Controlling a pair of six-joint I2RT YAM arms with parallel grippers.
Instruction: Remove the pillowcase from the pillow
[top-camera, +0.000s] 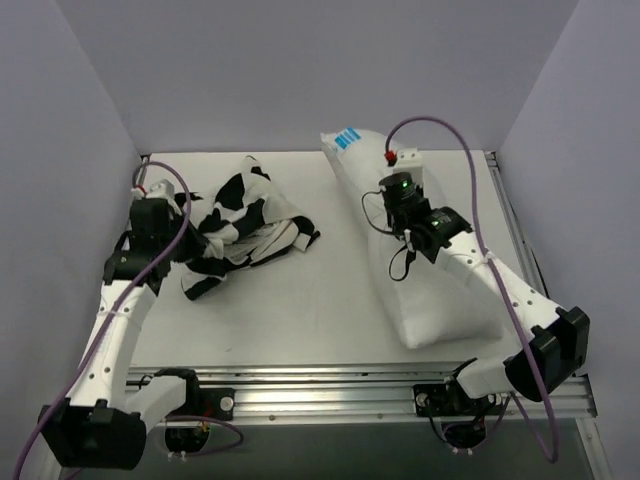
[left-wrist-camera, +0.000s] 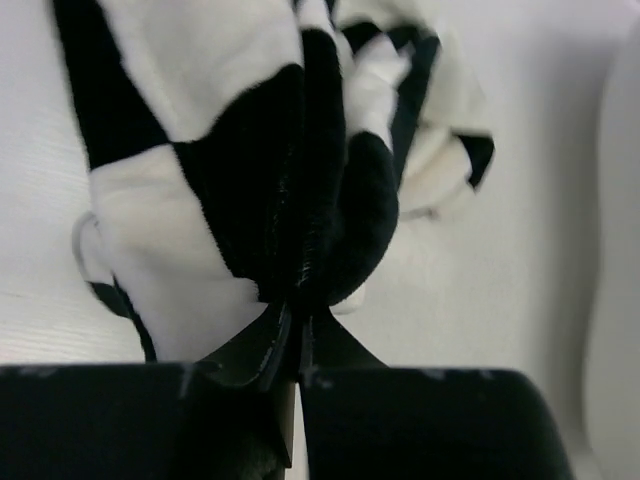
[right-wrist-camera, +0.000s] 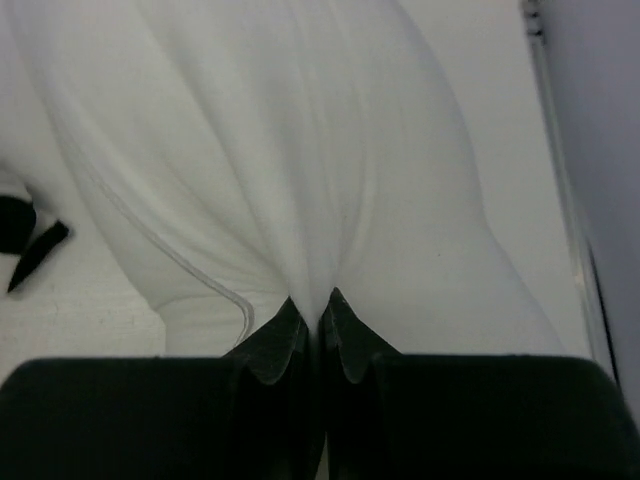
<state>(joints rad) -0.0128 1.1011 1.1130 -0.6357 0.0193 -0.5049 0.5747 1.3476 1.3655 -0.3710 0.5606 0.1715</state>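
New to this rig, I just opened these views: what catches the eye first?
The crumpled black-and-white checkered pillowcase stands out on the left, fully off the pillow and pinched in the left gripper. The plump white pillow lies on the right, a blue tag at its far end, its fabric pinched by the right gripper.

The crumpled pillowcase (top-camera: 243, 222) is seen bunched against the left gripper (top-camera: 183, 243), while the white pillow (top-camera: 432, 305) is shown lying beneath the right gripper (top-camera: 392, 213), well apart.
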